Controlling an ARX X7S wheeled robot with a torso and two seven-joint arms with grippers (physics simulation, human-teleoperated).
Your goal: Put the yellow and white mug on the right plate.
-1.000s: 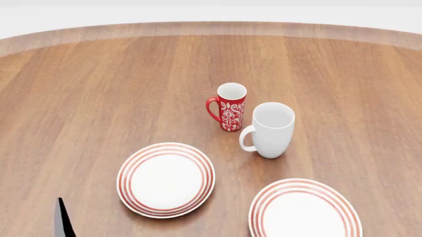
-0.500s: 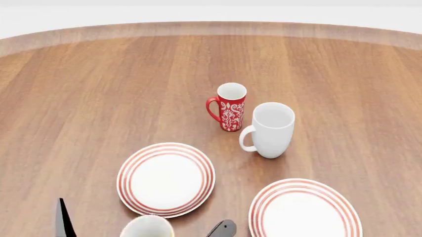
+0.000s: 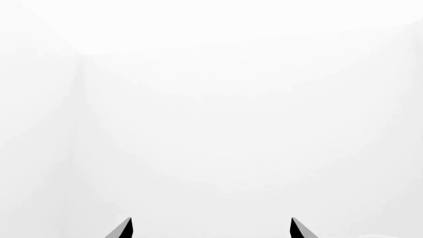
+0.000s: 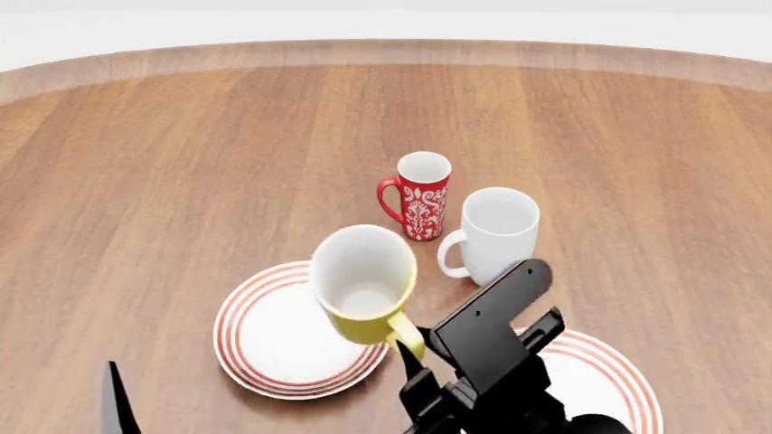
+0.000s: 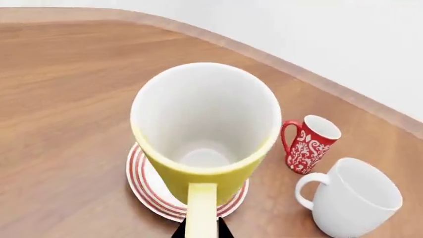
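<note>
Yellow and white mug (image 4: 362, 285) hangs by its handle in my right claw (image 4: 408, 354), apparently clamped, over the left plate (image 4: 259, 339); next I carry it toward four o'clock and lower it onto the right plate (image 4: 609, 384).

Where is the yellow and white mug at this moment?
In the head view, the yellow and white mug is held by its handle in the right gripper, above the left plate, near the white mug.
</note>
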